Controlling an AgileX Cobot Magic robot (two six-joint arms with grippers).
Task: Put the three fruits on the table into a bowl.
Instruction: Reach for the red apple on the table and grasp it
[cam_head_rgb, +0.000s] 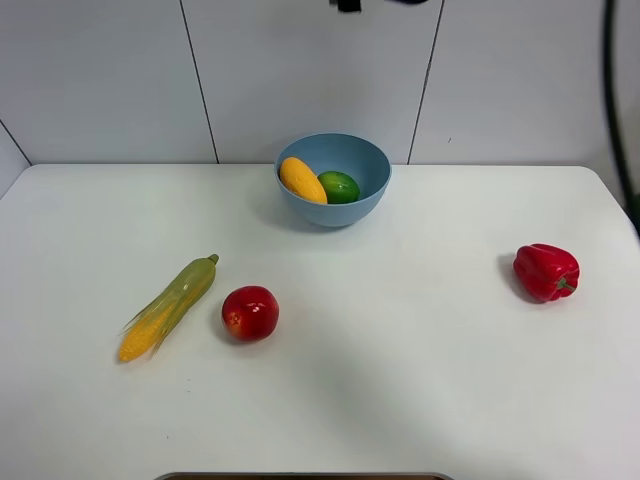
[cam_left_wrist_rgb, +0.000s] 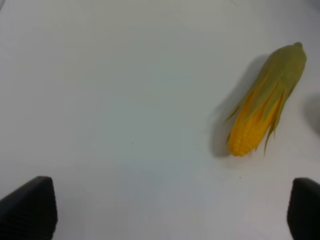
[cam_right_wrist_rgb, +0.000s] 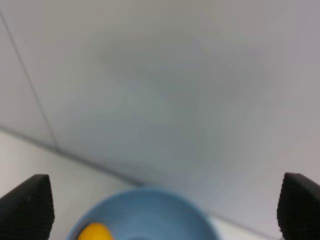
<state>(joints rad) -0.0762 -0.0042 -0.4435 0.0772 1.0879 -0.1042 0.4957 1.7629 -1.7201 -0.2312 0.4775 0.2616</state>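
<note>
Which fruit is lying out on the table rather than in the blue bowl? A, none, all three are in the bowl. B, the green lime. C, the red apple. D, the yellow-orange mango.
C: the apple sits on the bare table next to the corn cob, while the mango and the lime lie inside the bowl.

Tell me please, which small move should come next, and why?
Probably the left gripper, open above the table near the corn, should shift toward the apple beside it. The mango and the lime already lie in the bowl; of the fruit, only the apple is left on the table.
</note>
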